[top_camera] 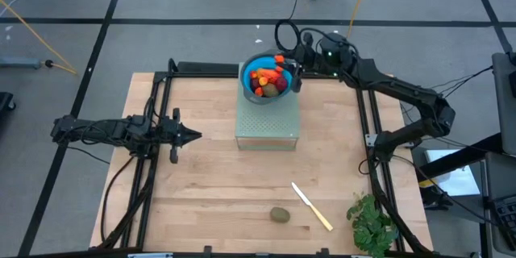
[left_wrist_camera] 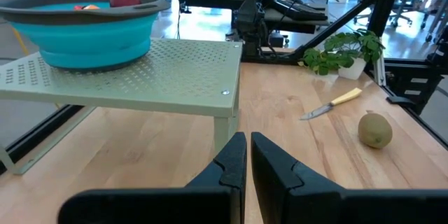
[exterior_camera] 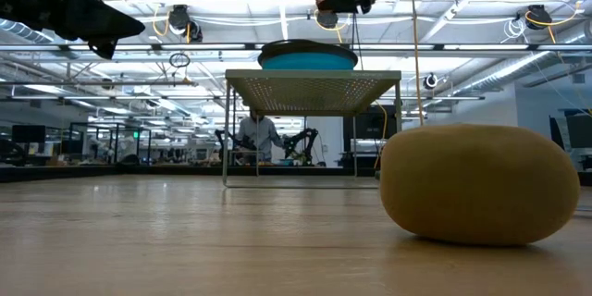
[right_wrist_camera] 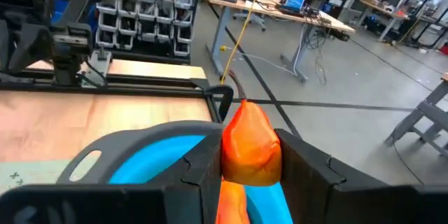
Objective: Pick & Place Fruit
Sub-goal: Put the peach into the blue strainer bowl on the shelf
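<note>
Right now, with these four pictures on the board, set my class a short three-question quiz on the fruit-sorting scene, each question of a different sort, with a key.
1. True or false: the kiwi lies inside the blue bowl.
2. Multiple choice: the right claw grips A) the knife B) an orange fruit piece C) nothing.
3. Fill in: the bowl stands on the pale green perforated ____.

Key
1. False: it lies on the wooden table, near the knife and the leafy bunch.
2. B: held over the bowl's rim. The left claw waits shut over the table's left side.
3. Stand.
</note>
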Controlling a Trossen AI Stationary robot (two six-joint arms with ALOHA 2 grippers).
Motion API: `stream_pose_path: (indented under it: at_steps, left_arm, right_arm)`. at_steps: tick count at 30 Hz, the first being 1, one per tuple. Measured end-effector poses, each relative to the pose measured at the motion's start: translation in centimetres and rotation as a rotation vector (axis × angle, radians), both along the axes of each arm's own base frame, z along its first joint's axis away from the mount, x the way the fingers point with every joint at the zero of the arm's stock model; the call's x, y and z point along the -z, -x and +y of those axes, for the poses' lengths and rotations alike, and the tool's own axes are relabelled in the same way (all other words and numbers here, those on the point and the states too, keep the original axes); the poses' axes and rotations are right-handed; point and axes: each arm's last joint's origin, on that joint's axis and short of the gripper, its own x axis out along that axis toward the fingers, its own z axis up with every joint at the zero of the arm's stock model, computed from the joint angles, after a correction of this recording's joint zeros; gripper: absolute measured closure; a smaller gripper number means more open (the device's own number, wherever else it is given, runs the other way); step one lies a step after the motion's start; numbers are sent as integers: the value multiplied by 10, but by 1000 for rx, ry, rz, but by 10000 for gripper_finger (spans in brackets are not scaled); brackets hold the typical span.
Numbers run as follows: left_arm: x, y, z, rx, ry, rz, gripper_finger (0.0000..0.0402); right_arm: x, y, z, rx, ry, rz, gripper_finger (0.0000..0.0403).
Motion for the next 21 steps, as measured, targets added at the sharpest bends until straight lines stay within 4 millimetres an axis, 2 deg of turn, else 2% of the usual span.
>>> stream_pose_path:
  at_steps: [6,13,21]
  left_arm:
    - [0,0,0,-1,-1,0,380]
    - [0,0,1,-26,-4,0,380]
    - [0,0,1,-26,-2,0,380]
  right_arm:
    - [15,-5,-8,12,-39,70,287]
    - [35,-20,-16,-39,-82,112,286]
    - [41,-22,-11,-52,-128,152,286]
